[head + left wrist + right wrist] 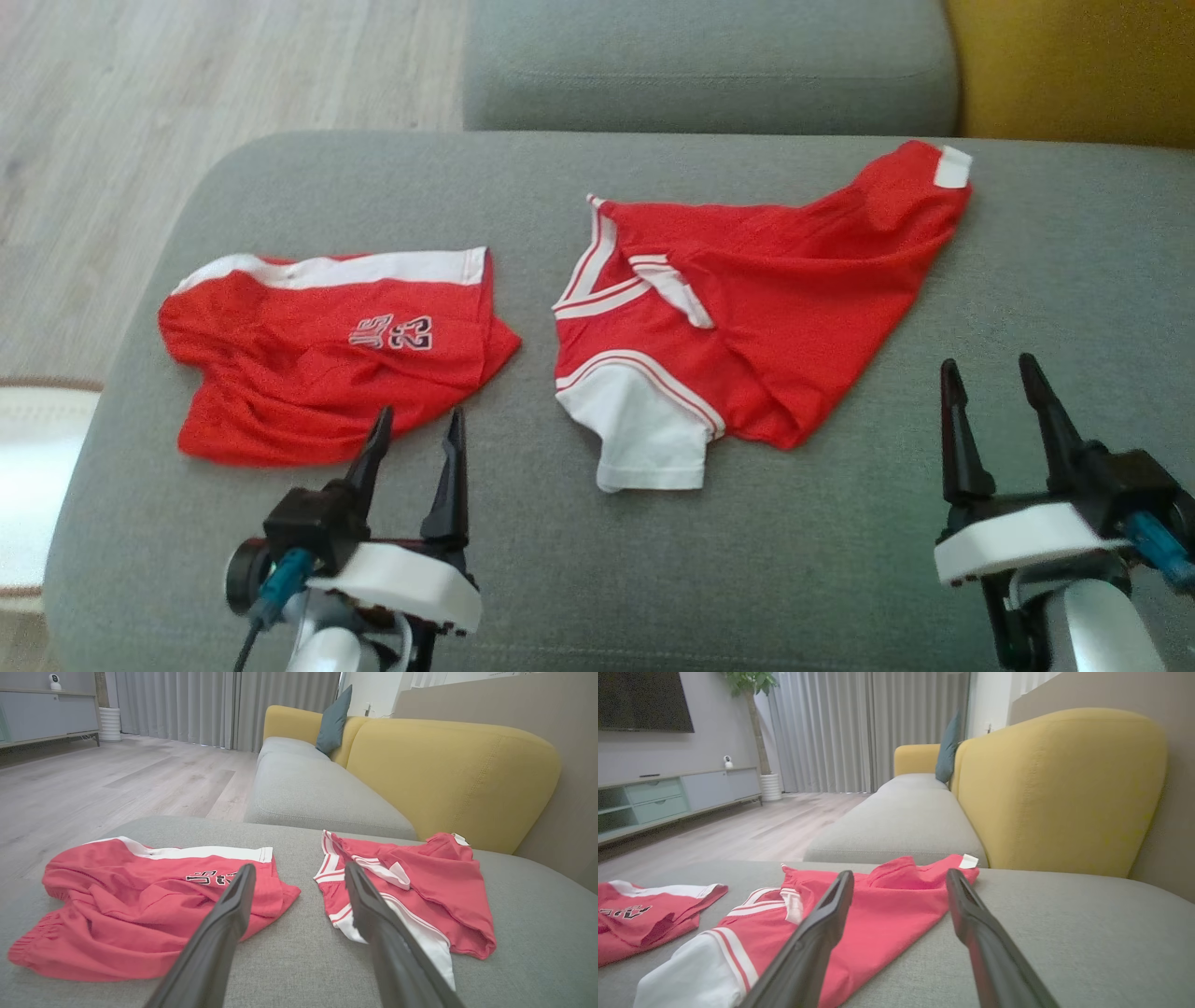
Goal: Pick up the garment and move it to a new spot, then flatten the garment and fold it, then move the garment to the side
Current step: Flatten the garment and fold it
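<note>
On the grey cushion point(840, 560), the crumpled red shirt point(775, 308) lies near the middle, between the two grippers and touched by neither; red shorts point(308, 373) lie to its left, close to the cushion's rounded left edge. Left gripper point(420, 413) hovers at the shorts' near hem, right gripper point(988, 362) off the shirt's right flank; both have jaws spread wide, holding nothing. Risks, as judged: a pinch catching one layer only, so the shirt hangs lopsided; left fingers snagging the shorts; cloth dragged over the left edge onto the wooden floor point(140, 112). Open room: bare cushion in front and to the right; the yellow backrest point(1074, 65) bounds the far right corner
</note>
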Tool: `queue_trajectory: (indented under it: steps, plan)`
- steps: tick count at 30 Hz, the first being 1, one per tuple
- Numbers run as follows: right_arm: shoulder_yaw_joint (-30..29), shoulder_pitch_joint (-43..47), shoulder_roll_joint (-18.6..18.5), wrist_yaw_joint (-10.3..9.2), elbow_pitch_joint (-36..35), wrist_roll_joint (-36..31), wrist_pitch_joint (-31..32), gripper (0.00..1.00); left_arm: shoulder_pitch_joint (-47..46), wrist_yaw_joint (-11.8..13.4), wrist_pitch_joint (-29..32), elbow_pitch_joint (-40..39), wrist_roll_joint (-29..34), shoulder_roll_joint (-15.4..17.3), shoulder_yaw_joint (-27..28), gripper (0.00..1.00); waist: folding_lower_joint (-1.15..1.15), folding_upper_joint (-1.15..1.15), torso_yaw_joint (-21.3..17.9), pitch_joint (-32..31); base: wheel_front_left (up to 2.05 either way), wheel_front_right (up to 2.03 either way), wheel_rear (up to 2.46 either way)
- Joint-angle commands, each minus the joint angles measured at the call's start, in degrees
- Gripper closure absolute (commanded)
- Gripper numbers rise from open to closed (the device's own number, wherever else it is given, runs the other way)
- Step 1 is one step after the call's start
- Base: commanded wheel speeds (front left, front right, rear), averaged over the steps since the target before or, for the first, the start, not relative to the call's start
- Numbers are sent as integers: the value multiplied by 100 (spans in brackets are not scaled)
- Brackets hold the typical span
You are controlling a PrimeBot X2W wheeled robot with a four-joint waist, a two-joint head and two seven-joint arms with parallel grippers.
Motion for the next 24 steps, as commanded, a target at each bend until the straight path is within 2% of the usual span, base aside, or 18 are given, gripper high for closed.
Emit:
queue_trajectory:
  steps: [1, 5, 9, 17, 24]
  plan:
    - [182, -313, -25, -4, -241, -70, 118, 0, -297, -109, -70, -222, 96, -62, 218, 0, 0, 0, 176, 147, 0, 0, 0]
    - [274, -612, -25, -4, -202, -247, 391, 0, -393, -236, -70, -159, 114, -101, 207, 0, 0, 0, 413, 376, 0, 0, 0]
    - [380, -1224, -25, -4, 136, -676, 837, 0, -520, -357, -70, -48, 75, -129, 120, 0, 0, 0, 788, 690, 0, 0, 0]
    - [259, -2607, -102, -4, 1507, -1584, 1429, 0, -769, -301, -70, -17, -257, -136, -122, 0, 0, 0, 1473, 1146, 0, 0, 0]
    - [52, -3469, -368, -4, 2802, -2227, 1442, 0, -925, -236, -70, -10, -486, -137, -297, 0, 0, 0, 1889, 1387, 0, 0, 0]
